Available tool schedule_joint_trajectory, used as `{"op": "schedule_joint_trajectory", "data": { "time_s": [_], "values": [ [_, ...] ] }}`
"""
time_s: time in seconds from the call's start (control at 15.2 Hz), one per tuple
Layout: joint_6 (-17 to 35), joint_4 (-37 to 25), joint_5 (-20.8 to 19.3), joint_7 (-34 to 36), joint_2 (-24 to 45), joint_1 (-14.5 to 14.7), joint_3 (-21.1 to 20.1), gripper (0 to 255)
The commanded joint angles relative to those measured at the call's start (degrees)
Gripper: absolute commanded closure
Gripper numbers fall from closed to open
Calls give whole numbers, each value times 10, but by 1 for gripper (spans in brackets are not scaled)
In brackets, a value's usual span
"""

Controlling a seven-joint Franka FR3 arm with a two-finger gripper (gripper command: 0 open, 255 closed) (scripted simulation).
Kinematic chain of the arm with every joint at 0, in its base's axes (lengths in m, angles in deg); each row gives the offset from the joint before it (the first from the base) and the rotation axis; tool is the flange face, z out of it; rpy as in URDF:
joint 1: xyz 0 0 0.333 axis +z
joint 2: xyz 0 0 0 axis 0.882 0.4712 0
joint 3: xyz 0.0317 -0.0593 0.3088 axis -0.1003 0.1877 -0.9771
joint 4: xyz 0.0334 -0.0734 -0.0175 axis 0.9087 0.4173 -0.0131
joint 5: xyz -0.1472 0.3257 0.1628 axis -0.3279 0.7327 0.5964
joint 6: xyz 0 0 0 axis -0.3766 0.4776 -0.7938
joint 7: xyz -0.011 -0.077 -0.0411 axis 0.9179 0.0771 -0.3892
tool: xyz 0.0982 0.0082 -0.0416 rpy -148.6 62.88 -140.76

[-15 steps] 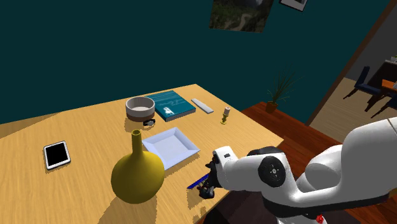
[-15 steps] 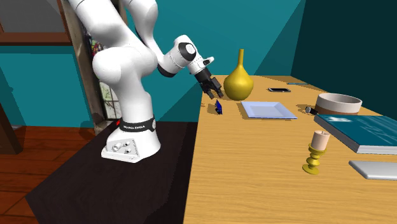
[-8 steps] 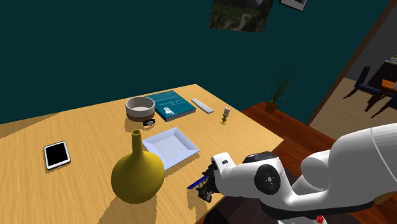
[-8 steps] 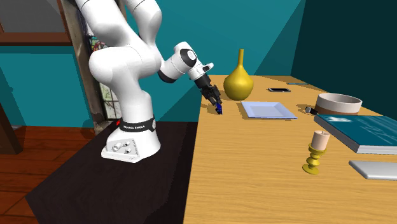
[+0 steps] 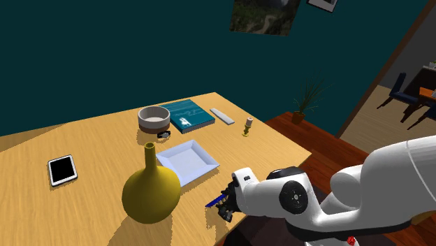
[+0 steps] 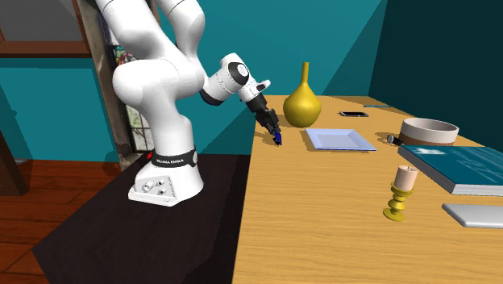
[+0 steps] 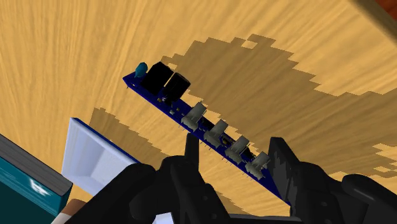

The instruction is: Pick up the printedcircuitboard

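- The gripper (image 7: 234,147) is down at the table's (image 5: 105,140) near edge, right by the stand. A second ago it hung above this spot with its fingers wide. It has since dropped, and over the last half second the arm has hardly moved.
- Its fingers stand partly apart, one on each side of the board (image 7: 197,114), which runs slantwise between them. I cannot tell whether either pad presses on it yet, so I judge it framed, not gripped.
- The board, blue with a row of pale connectors and two black parts at its far end, stands on its long edge on the table where it stood a second ago. It has not been lifted or shifted.
- For the task this means the approach looks finished, and closing and raising are left. Since the fingers cross the board at a slant, it may twist as they close.
- Just beyond the board sits a white tray (image 5: 189,161), with a yellow vase (image 5: 151,192) beside it. Both are near enough that the lift should go straight up.
- A bowl (image 5: 154,117) and a teal book (image 5: 185,114) sit towards the far edge, well apart from the work.
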Motion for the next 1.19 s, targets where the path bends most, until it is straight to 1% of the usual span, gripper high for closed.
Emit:
{"op": "schedule_joint_trajectory", "data": {
  "time_s": [0.0, 0.4, 0.73, 0.99, 1.12],
  "values": [
    [1, -1, 0, 0, 0, -2, -1, 255],
    [-60, 2, 16, -43, 0, 125, 131, 255],
    [-110, 0, 39, -83, -16, 214, 223, 255],
    [-150, -5, 57, -115, -35, 270, 281, 255],
    [-152, -5, 58, -116, -36, 272, 283, 255]
  ]
}}
